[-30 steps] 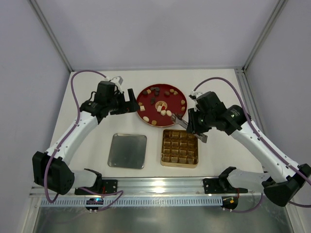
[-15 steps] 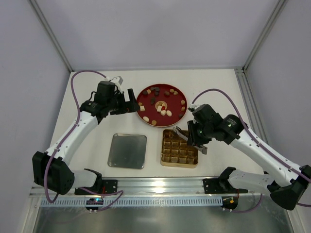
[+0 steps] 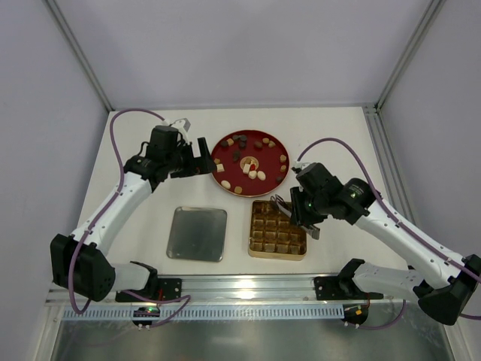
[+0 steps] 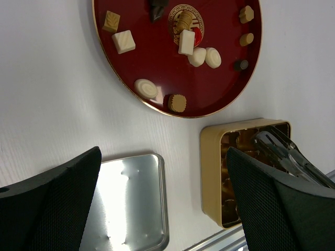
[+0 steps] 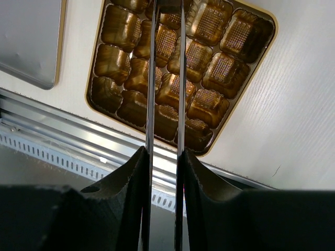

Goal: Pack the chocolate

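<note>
Several chocolate pieces (image 3: 252,173), tan, dark brown and cream-white, lie on the red plate (image 3: 216,162); they also show in the left wrist view (image 4: 196,55). My right gripper (image 3: 301,209) is shut on metal tongs (image 5: 151,78). Their blades reach over the gold gridded tin (image 3: 252,235), close together. A small dark piece (image 5: 170,5) shows between the blade tips at the top edge of the right wrist view. The tongs also show in the left wrist view (image 4: 277,149). My left gripper (image 3: 201,156) is open and empty, just left of the plate.
A silver tin lid (image 3: 197,234) lies left of the tin, near the front. An aluminium rail (image 3: 240,289) runs along the table's near edge. Grey walls and frame posts close in the back and sides.
My right arm has carried the tongs from the plate's near right edge down over the tin. The left arm has not moved.
</note>
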